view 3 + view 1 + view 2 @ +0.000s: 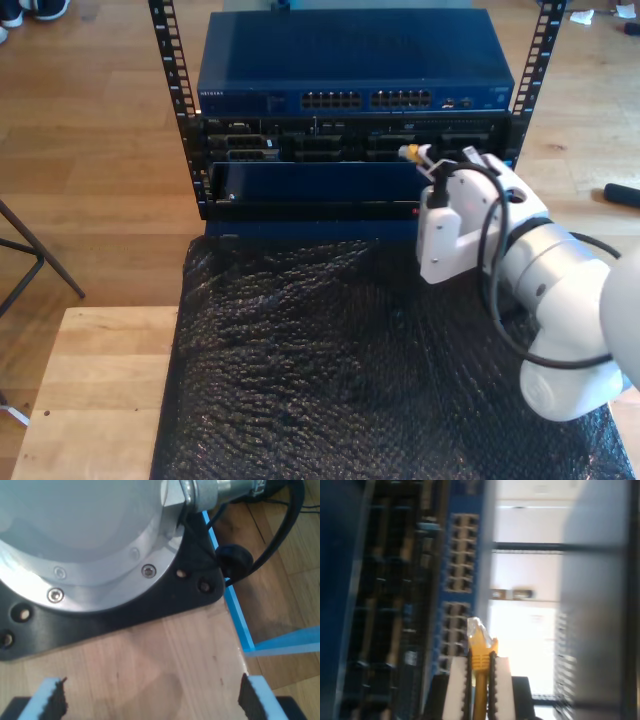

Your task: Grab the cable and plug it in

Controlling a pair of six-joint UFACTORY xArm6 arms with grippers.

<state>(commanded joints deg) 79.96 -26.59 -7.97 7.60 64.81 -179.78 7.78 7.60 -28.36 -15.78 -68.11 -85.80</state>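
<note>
Light wood desk (100,390), mostly covered by black crinkled sheet (350,370) lying directly on it. Bare wood strip at the exterior view's left. Black arm base plate (125,605) sits on bare wood at the desk edge. Wood floor (90,150) around it.

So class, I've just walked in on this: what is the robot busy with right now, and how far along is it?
My second claw is shut on the yellow cable just behind its clear plug, and holds it up in front of the blue network switch in the rack. The plug is close to the rows of ports but not yet in one. My first claw is open over a wooden table, beside an arm's base.
</note>
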